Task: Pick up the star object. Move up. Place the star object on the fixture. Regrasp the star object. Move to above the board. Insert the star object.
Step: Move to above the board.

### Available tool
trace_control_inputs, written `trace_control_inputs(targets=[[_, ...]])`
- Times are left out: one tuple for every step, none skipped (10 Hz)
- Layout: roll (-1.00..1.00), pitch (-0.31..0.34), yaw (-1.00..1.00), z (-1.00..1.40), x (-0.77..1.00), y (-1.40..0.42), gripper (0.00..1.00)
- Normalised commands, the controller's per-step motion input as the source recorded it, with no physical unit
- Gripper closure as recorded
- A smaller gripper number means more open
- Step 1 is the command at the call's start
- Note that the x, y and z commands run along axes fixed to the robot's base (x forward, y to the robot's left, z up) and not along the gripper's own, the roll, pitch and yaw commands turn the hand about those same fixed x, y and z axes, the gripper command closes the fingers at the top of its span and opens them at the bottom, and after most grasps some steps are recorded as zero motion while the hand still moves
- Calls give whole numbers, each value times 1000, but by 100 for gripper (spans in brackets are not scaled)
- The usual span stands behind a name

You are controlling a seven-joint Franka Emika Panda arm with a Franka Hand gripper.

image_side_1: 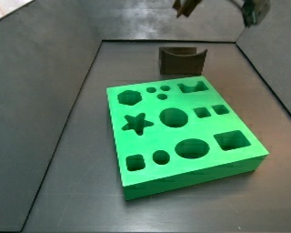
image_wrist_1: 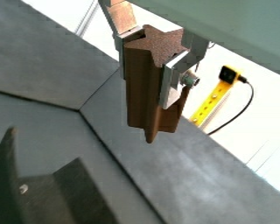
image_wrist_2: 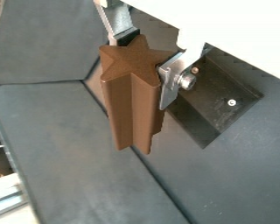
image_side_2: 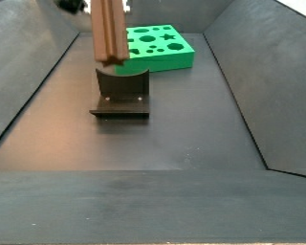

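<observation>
My gripper (image_wrist_1: 147, 66) is shut on the star object (image_wrist_1: 150, 83), a long brown wooden prism with a star-shaped end, which hangs upright. One silver finger plate (image_wrist_1: 171, 86) presses its side and the other finger sits in a notch opposite. In a side view the star object (image_side_2: 108, 33) hangs over the fixture (image_side_2: 121, 93), its lower end close to the fixture's notched top. The fixture (image_wrist_2: 224, 109) lies just beside the piece in both wrist views. The green board (image_side_1: 185, 136) with its star hole (image_side_1: 137, 123) lies on the floor beyond the fixture (image_side_1: 181, 60).
Sloping dark walls (image_side_2: 28, 86) enclose the floor on all sides. A yellow bracket and a cable lie outside the enclosure. The board (image_side_2: 163, 46) sits close behind the fixture.
</observation>
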Motion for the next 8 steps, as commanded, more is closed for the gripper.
trace_control_inputs(targets=[[-49, 14, -57, 1000, -11, 66, 100], [-51, 41, -51, 1000, -19, 59, 100], [-56, 54, -46, 1000, -22, 55, 100], [-72, 76, -21, 1000, -29, 47, 100], [-72, 84, -12, 998, -32, 43, 100], [-69, 93, 8, 769, -22, 23, 100], [-68, 102, 20, 595, -13, 11, 100], [-62, 118, 38, 370, 0, 3, 100]])
